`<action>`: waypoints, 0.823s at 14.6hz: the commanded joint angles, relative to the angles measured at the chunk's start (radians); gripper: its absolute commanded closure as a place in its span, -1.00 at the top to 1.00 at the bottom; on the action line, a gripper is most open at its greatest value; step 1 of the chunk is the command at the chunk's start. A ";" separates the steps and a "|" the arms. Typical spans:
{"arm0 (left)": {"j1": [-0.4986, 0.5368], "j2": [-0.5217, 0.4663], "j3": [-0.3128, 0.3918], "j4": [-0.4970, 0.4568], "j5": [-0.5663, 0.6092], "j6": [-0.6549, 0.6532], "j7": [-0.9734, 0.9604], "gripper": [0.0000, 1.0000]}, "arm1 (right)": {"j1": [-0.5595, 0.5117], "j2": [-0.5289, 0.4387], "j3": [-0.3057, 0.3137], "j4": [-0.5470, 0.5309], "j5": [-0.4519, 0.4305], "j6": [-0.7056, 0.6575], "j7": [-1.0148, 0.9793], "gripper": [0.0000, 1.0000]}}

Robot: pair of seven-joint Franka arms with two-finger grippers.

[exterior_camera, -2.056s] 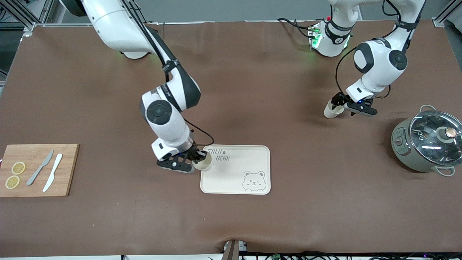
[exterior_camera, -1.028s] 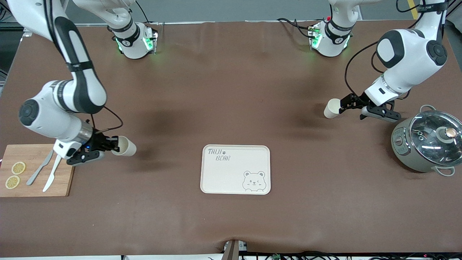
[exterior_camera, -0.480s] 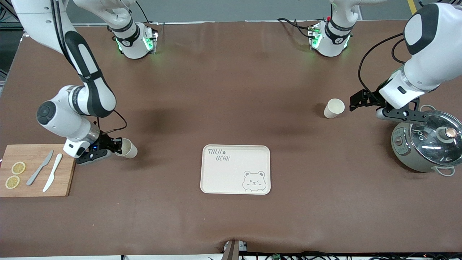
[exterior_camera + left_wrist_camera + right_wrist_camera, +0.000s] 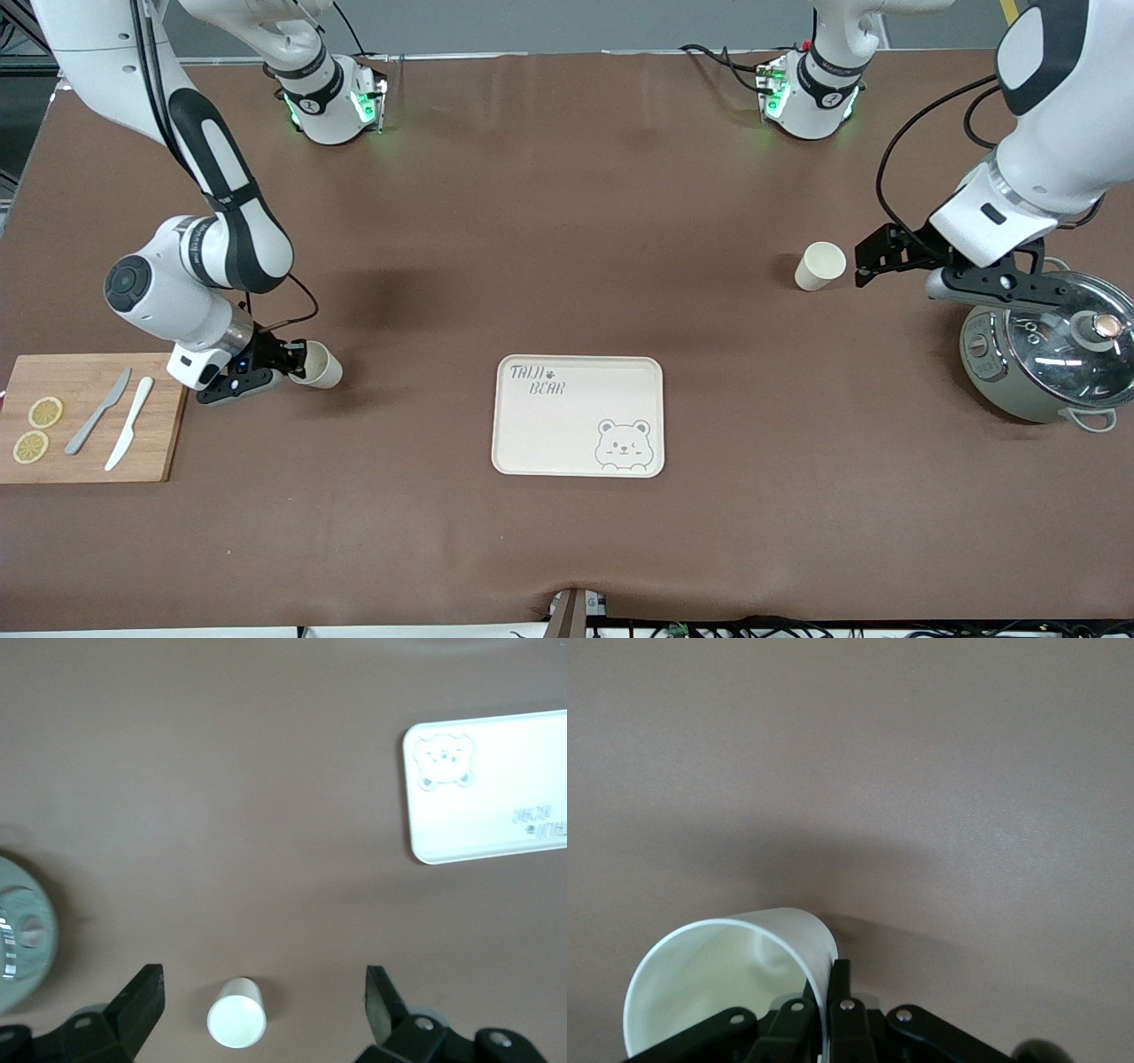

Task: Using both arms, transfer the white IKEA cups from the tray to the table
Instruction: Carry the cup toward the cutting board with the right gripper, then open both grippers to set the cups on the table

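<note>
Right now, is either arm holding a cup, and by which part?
The right gripper holds one white cup by its rim wall, over the table. The left gripper holds nothing; the other cup stands free.

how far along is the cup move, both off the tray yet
Both cups are off the tray. One cup stands on the table toward the left arm's end, with the left gripper open high above it. The other cup is clamped by its rim in the shut right gripper, beside the cutting board. Left: release that cup.
</note>
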 commanded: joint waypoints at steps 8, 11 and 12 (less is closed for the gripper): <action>-0.045 0.090 0.005 0.172 0.114 -0.031 0.004 1.00 | -0.013 0.027 -0.002 0.018 0.019 0.028 -0.038 -0.04; -0.045 0.132 0.005 0.207 0.105 -0.081 0.007 1.00 | -0.013 0.027 -0.001 0.032 0.024 0.025 -0.025 0.85; -0.045 0.146 0.007 0.213 0.095 -0.100 0.009 1.00 | -0.013 0.026 -0.002 0.038 0.024 0.024 -0.025 1.00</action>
